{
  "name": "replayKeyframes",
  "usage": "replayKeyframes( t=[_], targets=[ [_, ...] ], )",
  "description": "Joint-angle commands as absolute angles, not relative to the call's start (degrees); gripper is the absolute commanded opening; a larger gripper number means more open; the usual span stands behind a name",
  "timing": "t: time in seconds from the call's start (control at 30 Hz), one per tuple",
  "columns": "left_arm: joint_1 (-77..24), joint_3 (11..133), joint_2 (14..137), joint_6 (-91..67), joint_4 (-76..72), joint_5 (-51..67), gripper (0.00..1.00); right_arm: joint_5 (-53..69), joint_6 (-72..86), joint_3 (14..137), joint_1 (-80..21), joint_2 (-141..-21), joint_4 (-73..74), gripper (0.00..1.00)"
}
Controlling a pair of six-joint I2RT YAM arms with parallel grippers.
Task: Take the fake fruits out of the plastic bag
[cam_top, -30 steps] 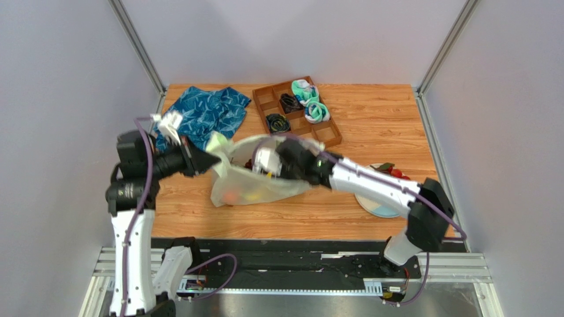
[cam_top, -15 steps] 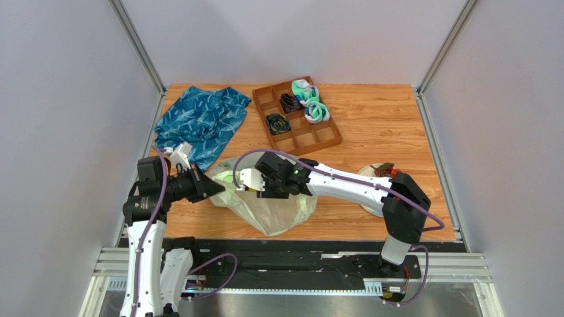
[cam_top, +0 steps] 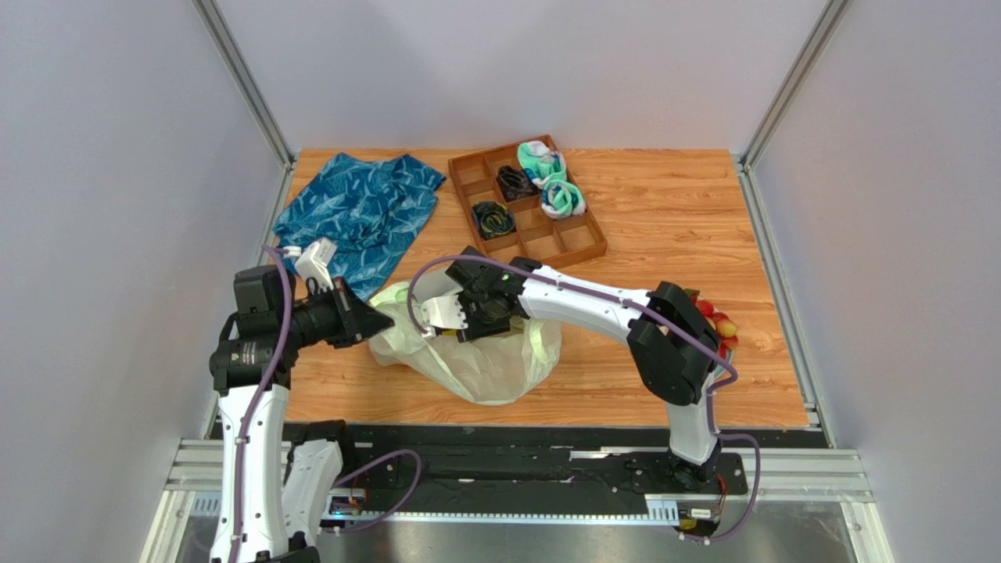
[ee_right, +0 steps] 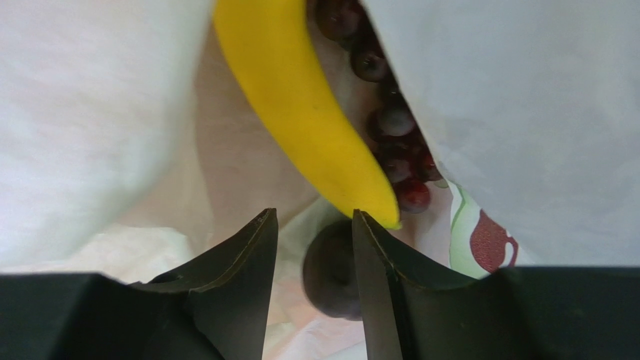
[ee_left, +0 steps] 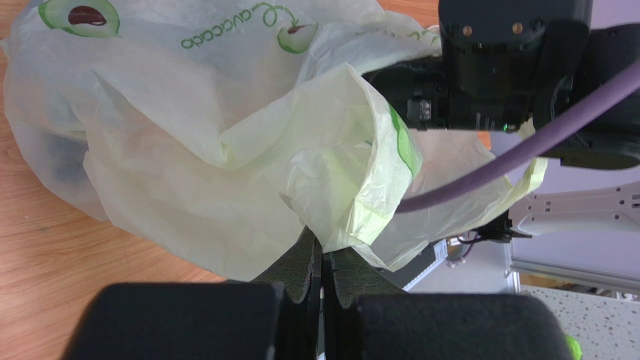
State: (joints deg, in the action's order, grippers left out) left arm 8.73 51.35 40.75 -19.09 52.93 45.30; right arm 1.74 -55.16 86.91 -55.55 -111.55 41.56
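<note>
Wooden table: the large crinkly pale translucent plastic bag now lies lower than a second ago. The left gripper is clamped on its rim. The right gripper — fingers parted, empty — has entered its mouth. The yellow plastic banana and the dark round fruit are inside the bag — extraction pending.

Your plastic bag is lying near the front of the table, cloth behind-left, tray behind; inside, the banana is lying against the grape bunch (round fruit at its tip).
</note>
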Motion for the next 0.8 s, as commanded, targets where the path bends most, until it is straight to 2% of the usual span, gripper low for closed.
replayKeyframes(
  t=[0.0, 0.13, 0.3, 0.43, 0.6, 0.63, 0.73, 0.77],
  targets=[
    [9.49, 53.61, 40.96, -17.49, 52.38, 45.97, 0.0, 4.39, -64.94, 92.54, -53.27, -114.08, 44.11, 0.46],
    [11.07, 53.0, 41.13, -18.54, 51.68, 46.49, 0.0, 7.55, -71.34, 93.95, -52.12, -116.36, 46.58, 0.47],
    [12.13, 52.91, 41.22, -18.72, 51.59, 46.85, 0.0, 13.0, -78.48, 92.99, -52.03, -117.15, 49.39, 0.61],
    [13.0, 52.21, 41.31, -19.16, 51.07, 47.02, 0.0, 11.43, -79.02, 93.78, -52.82, -120.49, 48.17, 0.62],
    [13.53, 51.86, 40.43, -19.77, 50.63, 47.29, 0.0, 7.03, -73.66, 93.78, -53.26, -121.47, 42.02, 0.49],
    [13.62, 51.33, 40.34, -19.95, 50.28, 47.55, 0.0, 6.68, -73.48, 93.52, -53.35, -121.2, 41.66, 0.38],
    [13.8, 50.63, 39.73, -20.65, 49.57, 47.72, 0.0, 5.8, -73.65, 92.37, -53.35, -118.84, 42.88, 0.18],
    [13.8, 50.71, 39.47, -20.74, 49.57, 47.81, 0.0, 5.45, -73.48, 92.37, -53.35, -117.87, 44.72, 0.17]
  ],
)
